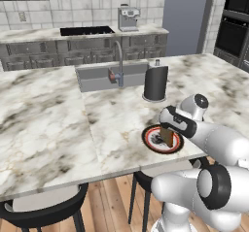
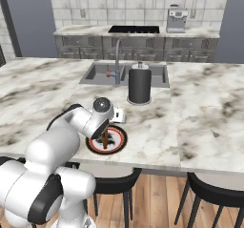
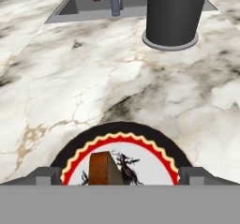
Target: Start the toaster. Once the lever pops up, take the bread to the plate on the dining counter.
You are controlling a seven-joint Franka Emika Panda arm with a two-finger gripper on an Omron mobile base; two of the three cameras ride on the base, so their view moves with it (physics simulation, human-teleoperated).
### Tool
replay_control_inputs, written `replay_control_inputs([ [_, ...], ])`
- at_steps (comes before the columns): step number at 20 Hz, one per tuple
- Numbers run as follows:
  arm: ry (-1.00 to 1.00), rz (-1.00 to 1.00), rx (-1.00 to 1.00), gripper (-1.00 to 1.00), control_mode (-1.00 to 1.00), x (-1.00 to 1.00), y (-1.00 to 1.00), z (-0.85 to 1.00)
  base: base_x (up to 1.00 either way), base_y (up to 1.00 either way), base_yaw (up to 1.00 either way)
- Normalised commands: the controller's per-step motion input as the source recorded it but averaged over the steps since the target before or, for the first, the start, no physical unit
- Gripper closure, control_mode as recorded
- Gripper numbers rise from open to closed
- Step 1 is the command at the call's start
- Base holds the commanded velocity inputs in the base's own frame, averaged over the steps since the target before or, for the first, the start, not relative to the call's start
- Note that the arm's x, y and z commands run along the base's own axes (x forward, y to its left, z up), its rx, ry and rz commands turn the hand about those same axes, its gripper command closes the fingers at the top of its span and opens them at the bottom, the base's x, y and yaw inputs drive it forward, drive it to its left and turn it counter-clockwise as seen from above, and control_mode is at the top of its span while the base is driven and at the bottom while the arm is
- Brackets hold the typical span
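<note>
The plate (image 1: 150, 140) (image 2: 119, 143) (image 3: 119, 130) lies near the front edge of the dining counter (image 1: 48, 124) (image 2: 209, 108) (image 3: 56, 87). The bread (image 1: 167, 137) (image 2: 105, 139) (image 3: 105, 169), a small brown slice, stands on edge on the plate's white centre. My gripper (image 1: 166, 129) (image 2: 106, 130) (image 3: 119, 177) hangs just over it, open. Its fingertips (image 3: 44, 176) are spread wide on either side of the slice and do not touch it. The toaster is out of view.
A tall black cylinder (image 1: 155, 83) (image 2: 139, 84) (image 3: 176, 12) stands just beyond the plate. Behind it are the sink (image 1: 97, 78) (image 2: 97, 72) and tap (image 1: 118, 63) (image 2: 117, 60). Stools (image 1: 44, 211) (image 2: 214, 193) sit under the counter's front edge. The wall counter holds a cooktop (image 1: 86, 30) and a coffee machine (image 1: 128, 18).
</note>
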Motion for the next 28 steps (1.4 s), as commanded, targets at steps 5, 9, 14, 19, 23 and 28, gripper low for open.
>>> replay_control_inputs([
  [5,0.02,0.0,0.0,-1.0,-1.0,0.0,0.0,0.13,0.0,0.0,0.0],
  [9,0.02,0.0,0.0,-1.0,-1.0,0.0,0.0,0.12,0.0,0.0,0.0],
  [14,0.02,0.0,0.0,-1.0,-1.0,-0.01,0.0,0.33,0.0,0.0,0.0],
  [19,0.04,0.0,0.0,-1.0,-1.0,-0.42,0.0,0.54,0.0,0.0,0.0],
  [23,0.05,-0.03,0.0,-1.0,-1.0,-0.79,0.0,0.65,0.0,0.0,0.0],
  [28,0.08,-0.06,0.0,-1.0,-1.0,-0.69,0.01,0.74,0.0,0.0,0.0],
])
